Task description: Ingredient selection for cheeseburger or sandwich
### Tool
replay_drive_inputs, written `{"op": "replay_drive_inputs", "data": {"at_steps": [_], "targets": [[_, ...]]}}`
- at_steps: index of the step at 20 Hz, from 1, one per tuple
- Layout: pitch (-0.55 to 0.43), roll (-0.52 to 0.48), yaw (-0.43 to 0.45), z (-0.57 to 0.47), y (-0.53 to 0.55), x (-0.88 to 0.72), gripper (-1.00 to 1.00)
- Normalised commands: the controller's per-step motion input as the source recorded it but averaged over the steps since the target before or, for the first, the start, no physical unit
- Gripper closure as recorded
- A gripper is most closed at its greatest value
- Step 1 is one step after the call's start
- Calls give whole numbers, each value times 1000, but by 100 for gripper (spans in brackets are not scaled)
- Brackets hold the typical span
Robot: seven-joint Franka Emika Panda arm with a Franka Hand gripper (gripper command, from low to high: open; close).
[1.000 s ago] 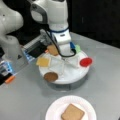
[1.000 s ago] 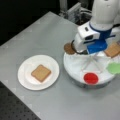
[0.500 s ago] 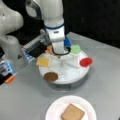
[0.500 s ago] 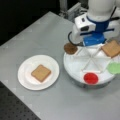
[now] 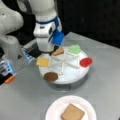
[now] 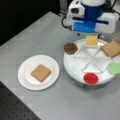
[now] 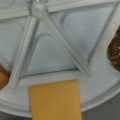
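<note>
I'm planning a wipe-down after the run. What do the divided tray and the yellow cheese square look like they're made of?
The divided tray looks like white moulded plastic: smooth, slightly glossy, with raised ribs. The yellow cheese square looks like matte toy material, perhaps felt or foam: flat, uniform, no shine; I can't tell which. The gripper is visible under the arm above the cheese.

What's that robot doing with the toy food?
It's picking pieces for a sandwich. One bread square already lies on the white paper plate. The end effector hangs over the round divided tray, nearest the yellow cheese square. The patty and other bread are on the tray.
</note>
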Motion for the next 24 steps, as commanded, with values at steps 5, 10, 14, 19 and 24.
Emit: {"op": "replay_drive_inputs", "data": {"at_steps": [5, 10, 14, 19, 24], "targets": [[129, 308, -212, 200, -278, 169, -100], [129, 358, -30, 194, -462, 355, -100], [154, 363, 89, 144, -505, 496, -100], [186, 345, 129, 109, -429, 532, -100], [261, 394, 171, 56, -349, 454, -100]]}}
